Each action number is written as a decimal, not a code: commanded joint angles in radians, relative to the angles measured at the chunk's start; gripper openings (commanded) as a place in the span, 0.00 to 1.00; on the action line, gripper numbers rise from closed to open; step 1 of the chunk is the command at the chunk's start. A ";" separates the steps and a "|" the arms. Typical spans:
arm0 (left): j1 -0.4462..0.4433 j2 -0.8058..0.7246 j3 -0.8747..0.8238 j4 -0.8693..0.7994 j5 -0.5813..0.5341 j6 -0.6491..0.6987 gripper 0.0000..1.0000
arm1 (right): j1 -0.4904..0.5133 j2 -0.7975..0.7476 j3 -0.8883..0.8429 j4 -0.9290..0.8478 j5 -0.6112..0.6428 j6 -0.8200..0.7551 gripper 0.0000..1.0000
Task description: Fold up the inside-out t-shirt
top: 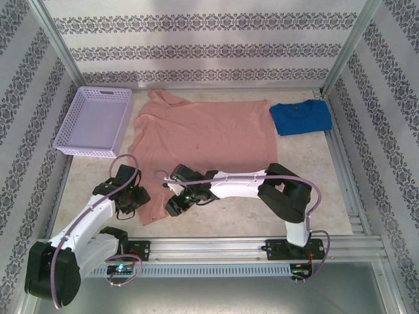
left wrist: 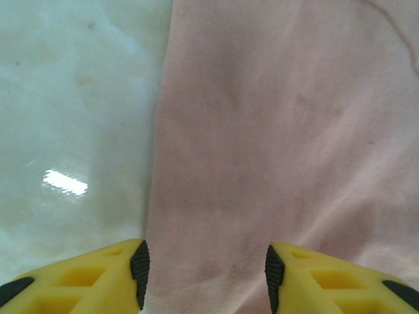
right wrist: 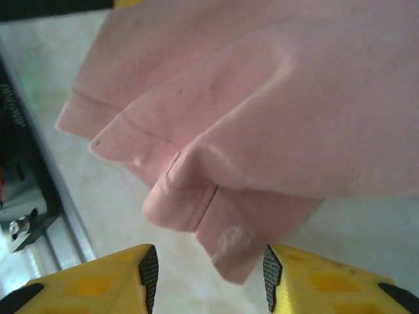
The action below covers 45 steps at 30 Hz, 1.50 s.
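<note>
**Top view:** a salmon-pink cotton t-shirt [top: 209,134] lies spread flat in the middle of the pale marbled tabletop [top: 314,190]. Its neck opening is at the far-left corner and points toward a lilac perforated plastic basket [top: 95,121] just beside it. The long axis runs left to right across the table. On the left, a narrower strip of the shirt reaches toward the near edge. A bright blue folded t-shirt [top: 301,118] sits far right, close to the pink shirt's right edge; I cannot tell if they touch. The left gripper [top: 133,199] is at the left border of the near strip. The right gripper [top: 175,204] is at its right border, with its arm stretched in sideways.

**Left wrist view:** the left gripper [left wrist: 204,268] has yellow fingers with black pads [left wrist: 139,265]. The jaws are apart with nothing pinched. The left pad is right at the shirt's straight edge, with bare tabletop to its left, and the right pad is over cloth. The cloth is flat, and its edge runs away from the camera.

**Right wrist view:** the right gripper [right wrist: 206,275] also has its jaws apart, grasping nothing. A bunched, layered corner of the shirt with stitched hems sits just ahead of the pads. A folded tip pokes toward the gap and seems to touch neither pad. There is a small pale smudge on that tip, too blurred to read. A metal rail [right wrist: 46,196] runs along the left.
</note>
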 commanded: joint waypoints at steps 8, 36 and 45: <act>-0.015 0.046 -0.063 0.052 -0.037 -0.014 0.31 | 0.055 0.095 0.100 -0.192 0.231 -0.021 0.32; -0.018 0.102 -0.002 0.031 -0.038 0.049 0.20 | 0.106 -0.045 0.017 -0.243 0.318 -0.009 0.21; -0.017 0.070 0.030 0.024 -0.051 0.062 0.29 | 0.111 -0.060 -0.014 -0.035 0.221 -0.091 0.38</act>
